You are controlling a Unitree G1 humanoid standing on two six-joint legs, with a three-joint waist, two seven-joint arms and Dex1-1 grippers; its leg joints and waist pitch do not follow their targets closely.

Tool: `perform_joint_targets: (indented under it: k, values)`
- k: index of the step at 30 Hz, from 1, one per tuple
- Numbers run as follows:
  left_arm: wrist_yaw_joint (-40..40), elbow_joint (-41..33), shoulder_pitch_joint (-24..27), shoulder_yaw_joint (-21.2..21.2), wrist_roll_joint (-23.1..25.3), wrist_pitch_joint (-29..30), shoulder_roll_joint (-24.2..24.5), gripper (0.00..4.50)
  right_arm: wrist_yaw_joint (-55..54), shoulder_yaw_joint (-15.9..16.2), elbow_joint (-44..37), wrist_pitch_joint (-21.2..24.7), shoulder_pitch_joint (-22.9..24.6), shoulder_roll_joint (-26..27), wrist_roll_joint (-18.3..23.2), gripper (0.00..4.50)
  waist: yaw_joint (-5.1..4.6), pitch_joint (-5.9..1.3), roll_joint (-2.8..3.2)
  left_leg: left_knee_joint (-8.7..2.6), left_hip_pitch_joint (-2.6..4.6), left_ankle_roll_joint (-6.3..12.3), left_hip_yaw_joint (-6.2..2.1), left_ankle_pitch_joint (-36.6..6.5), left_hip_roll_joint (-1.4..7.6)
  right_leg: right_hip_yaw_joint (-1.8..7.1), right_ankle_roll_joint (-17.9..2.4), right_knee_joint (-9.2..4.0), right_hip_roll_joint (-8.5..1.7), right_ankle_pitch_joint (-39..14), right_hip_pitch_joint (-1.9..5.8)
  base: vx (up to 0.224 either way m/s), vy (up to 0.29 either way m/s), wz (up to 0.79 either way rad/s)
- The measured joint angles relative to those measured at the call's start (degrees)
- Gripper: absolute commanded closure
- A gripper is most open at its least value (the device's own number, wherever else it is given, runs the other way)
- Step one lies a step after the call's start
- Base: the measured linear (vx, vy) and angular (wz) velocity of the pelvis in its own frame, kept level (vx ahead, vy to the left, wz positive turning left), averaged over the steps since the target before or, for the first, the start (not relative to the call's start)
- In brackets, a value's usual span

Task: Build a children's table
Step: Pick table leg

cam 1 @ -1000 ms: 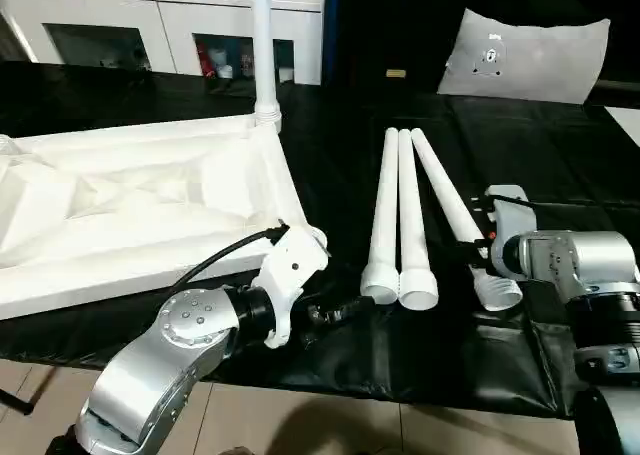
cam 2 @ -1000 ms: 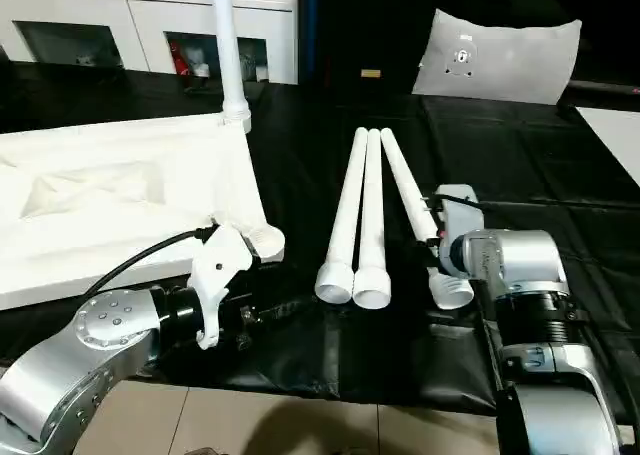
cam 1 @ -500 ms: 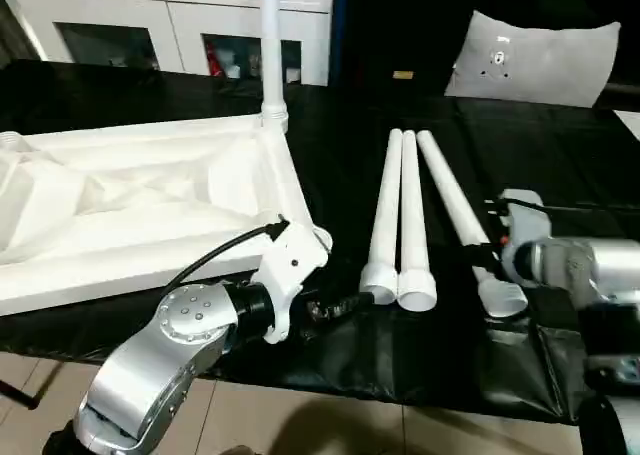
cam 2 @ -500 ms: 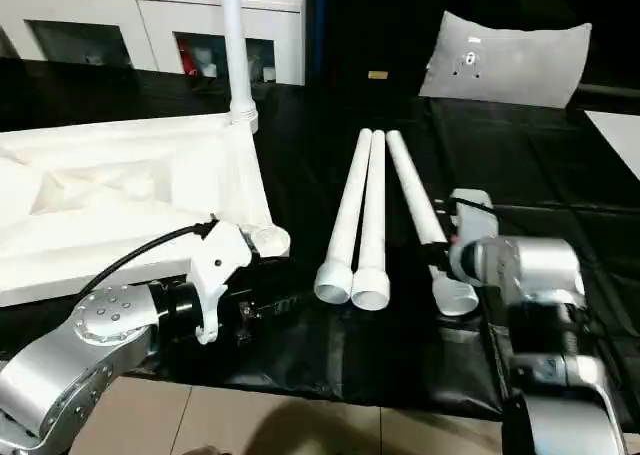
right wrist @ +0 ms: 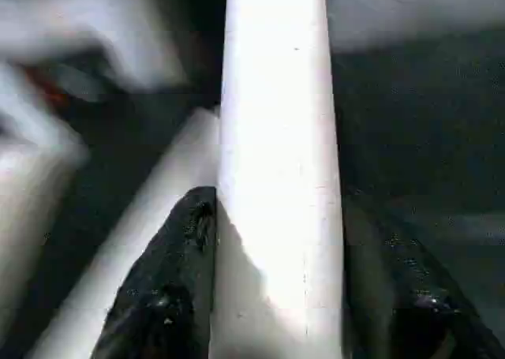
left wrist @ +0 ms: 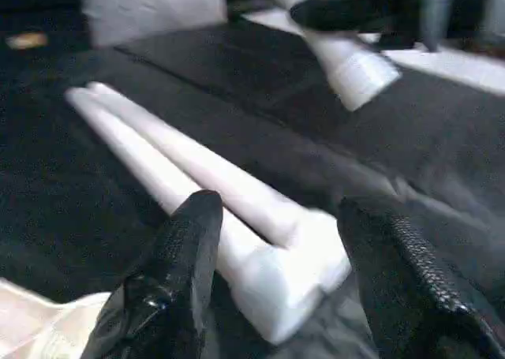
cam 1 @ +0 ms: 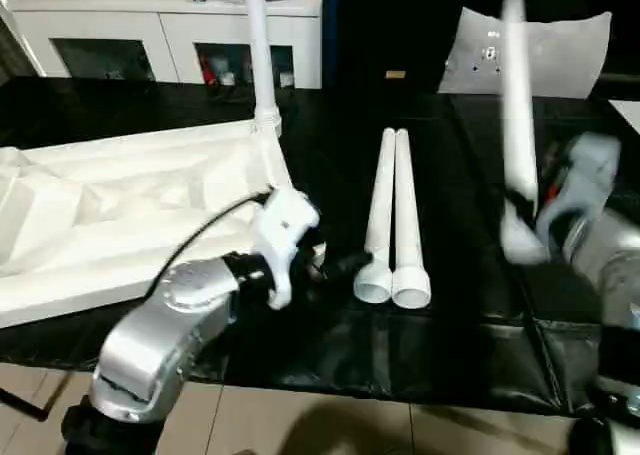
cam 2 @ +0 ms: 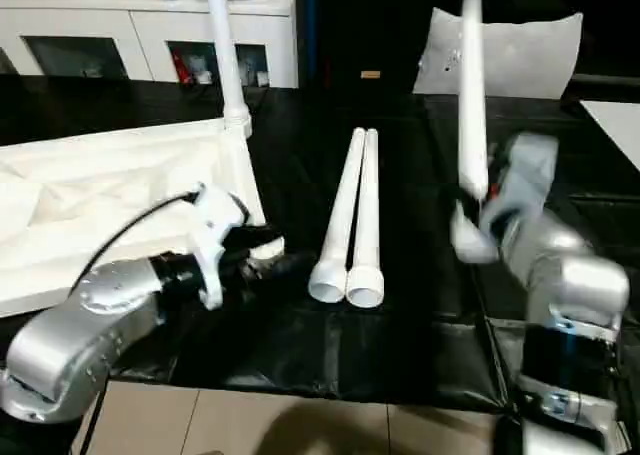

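Black-draped counter [cam 1: 330,155], flipped table top [cam 1: 130,205], one leg airborne.
Right end effector [right wrist: 268,296] clamps a leg [cam 1: 516,105] near its flared end; looks light, stiff, slick. Left end effector [left wrist: 276,272] gapes empty beside two legs [cam 1: 392,215].

My right hand [right wrist: 276,296] is raised off the surface [cam 1: 450,335], its two black fingers [right wrist: 170,296] clamped on either side of a leg [cam 1: 516,105] held nearly upright. My left hand [left wrist: 276,296] reaches low across, fingers [left wrist: 177,272] spread and empty.
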Motion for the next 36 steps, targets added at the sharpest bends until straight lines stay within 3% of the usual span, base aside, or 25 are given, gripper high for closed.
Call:
perform_joint_targets:
  k: [5, 9, 12, 14, 17, 27, 30, 34, 36]
  values:
    - [5.87, 0.87, -3.24, 5.57, -1.77, 0.18, -6.44, 1.82, 5.14, -0.38, -6.00, 1.86, 0.60, 8.59, 12.08, 2.64, 0.70, 0.02, -0.12, 0.11, -0.07, 0.07, 0.00, 0.04, -0.01, -0.02, -0.20, -0.06, -0.06, 0.15, -0.02, 0.000, 0.000, 0.00]
    - [12.47, 1.60, -8.00, 16.01, -10.53, 1.16, -13.59, 1.47, 11.36, 0.82, -8.40, 2.81, 4.01, 13.17, 22.52, 2.64, 1.71, 0.02, -0.61, 0.13, -0.15, 0.09, -0.01, 0.03, -0.01, -0.06, -0.25, -0.09, -0.09, 0.18, -0.03, 0.000, 0.000, 0.00]
    - [14.68, 1.57, -10.92, 21.22, -17.84, 2.20, -15.00, 1.35, 14.49, 1.21, -8.45, 4.36, 4.81, 13.95, 26.34, 2.64, 2.15, 0.00, -0.74, 0.15, -0.17, 0.09, -0.01, 0.03, -0.06, -0.07, -0.25, -0.10, -0.15, 0.18, -0.02, 0.000, 0.000, 0.00]
    - [15.79, 1.67, -11.79, 23.92, -21.55, 3.64, -16.27, 1.03, 16.16, 1.15, -9.74, 5.62, 5.61, 13.74, 28.21, 2.64, 2.74, 0.01, -1.16, 0.15, -0.16, 0.09, 0.00, 0.03, -0.03, -0.09, -0.19, -0.09, -0.14, 0.15, -0.03, 0.000, 0.000, 0.00]
    - [16.71, 1.99, -13.01, 25.65, -25.15, 5.18, -17.53, 0.82, 17.91, 1.96, -10.79, 5.95, 7.19, 13.25, 30.61, 2.64, 3.28, 0.01, -1.55, 0.14, -0.16, 0.08, -0.01, 0.04, -0.03, -0.10, 0.17, -0.11, -0.14, -0.02, -0.02, 0.000, 0.000, 0.00]
    - [18.27, 3.29, -15.29, 24.65, -30.14, 9.10, -18.22, 0.06, 20.15, 4.93, -12.34, 6.67, 9.34, 11.68, 33.56, 2.64, 3.44, -0.10, -2.30, 0.10, -0.16, 0.04, -0.01, 0.06, -0.01, -0.10, 0.33, -0.12, -0.14, -0.05, -0.01, 0.000, 0.000, 0.00]
    - [17.60, 5.02, -15.49, 24.30, -31.20, 10.14, -17.93, 0.05, 21.00, 6.50, -12.80, 6.11, 11.12, 9.67, 33.16, 2.64, 3.46, -0.17, -2.45, 0.10, -0.18, 0.04, -0.01, 0.06, -0.02, -0.09, 0.38, -0.16, -0.15, -0.04, 0.00, 0.000, 0.000, 0.00]
    - [15.18, 6.14, -16.52, 22.73, -32.38, 10.42, -16.33, 0.05, 21.94, 12.65, -12.80, 4.34, 11.64, 7.33, 28.84, 2.64, 3.39, -0.15, -2.48, 0.11, -0.18, -0.01, -0.02, 0.08, -0.02, -0.09, 0.42, -0.15, -0.15, -0.01, 0.00, 0.000, 0.000, 0.00]
    - [13.64, 6.05, -16.36, 20.93, -31.88, 9.85, -14.49, 0.40, 22.15, 13.85, -12.83, 2.79, 11.65, 6.98, 27.48, 2.64, 3.42, -0.16, -2.47, 0.10, -0.17, -0.01, -0.02, 0.09, -0.02, -0.09, 0.42, -0.15, -0.15, -0.02, 0.01, 0.000, 0.000, 0.00]
